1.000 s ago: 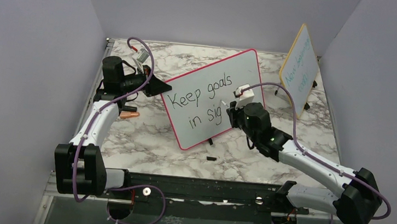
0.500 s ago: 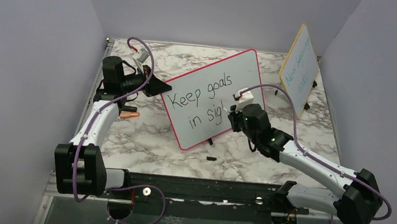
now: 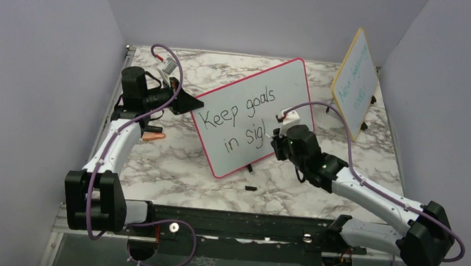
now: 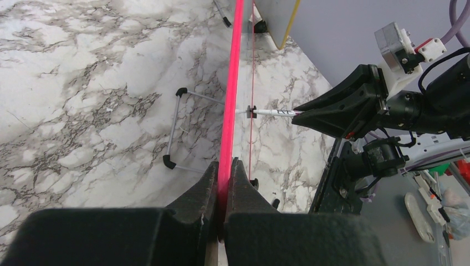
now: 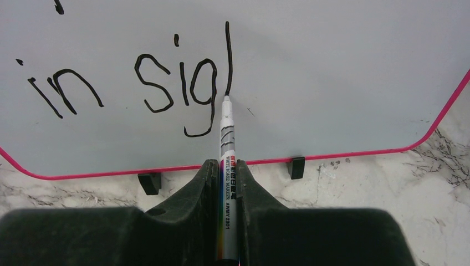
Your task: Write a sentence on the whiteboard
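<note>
The whiteboard point(image 3: 285, 79) with its pink-red frame stands tilted mid-table. On it the sentence point(image 3: 237, 121) reads "Keep goals" over "in sig" plus one upright stroke, also close up in the right wrist view point(image 5: 138, 83). My left gripper point(image 3: 191, 104) is shut on the board's left frame edge point(image 4: 235, 83), the jaws pinching the pink strip point(image 4: 224, 169). My right gripper point(image 5: 226, 166) is shut on a silver whiteboard marker point(image 5: 227, 144). The marker's tip touches the board at the foot of that stroke. In the left wrist view the marker point(image 4: 271, 112) meets the board square-on.
A smaller yellow-framed board point(image 3: 355, 76) with teal writing stands at the back right. A small black cap point(image 3: 250, 188) lies in front of the whiteboard, and an orange object point(image 3: 153, 136) lies by the left arm. The board's wire stand point(image 4: 174, 127) props it behind. Purple walls close both sides.
A new upright stroke has appeared after "sig". My right gripper has slid slightly down the board with the marker. The left gripper has kept its hold.
</note>
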Action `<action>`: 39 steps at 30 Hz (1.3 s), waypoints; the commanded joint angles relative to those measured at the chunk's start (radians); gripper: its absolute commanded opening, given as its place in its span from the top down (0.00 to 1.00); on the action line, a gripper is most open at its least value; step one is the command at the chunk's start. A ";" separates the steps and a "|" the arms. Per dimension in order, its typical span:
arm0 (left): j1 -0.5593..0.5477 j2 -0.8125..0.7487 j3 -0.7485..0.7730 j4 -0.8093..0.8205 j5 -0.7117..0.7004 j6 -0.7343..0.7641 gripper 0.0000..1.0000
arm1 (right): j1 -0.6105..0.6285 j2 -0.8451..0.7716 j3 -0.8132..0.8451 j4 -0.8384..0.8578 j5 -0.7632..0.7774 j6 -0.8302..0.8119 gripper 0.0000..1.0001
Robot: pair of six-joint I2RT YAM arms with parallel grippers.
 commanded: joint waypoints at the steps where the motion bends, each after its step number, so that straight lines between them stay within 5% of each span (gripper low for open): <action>1: -0.018 0.033 -0.017 -0.085 -0.086 0.081 1.00 | -0.009 -0.005 -0.026 -0.037 -0.035 0.018 0.99; 39: -0.018 0.035 -0.015 -0.086 -0.084 0.081 1.00 | -0.017 0.019 0.016 0.149 0.056 -0.040 1.00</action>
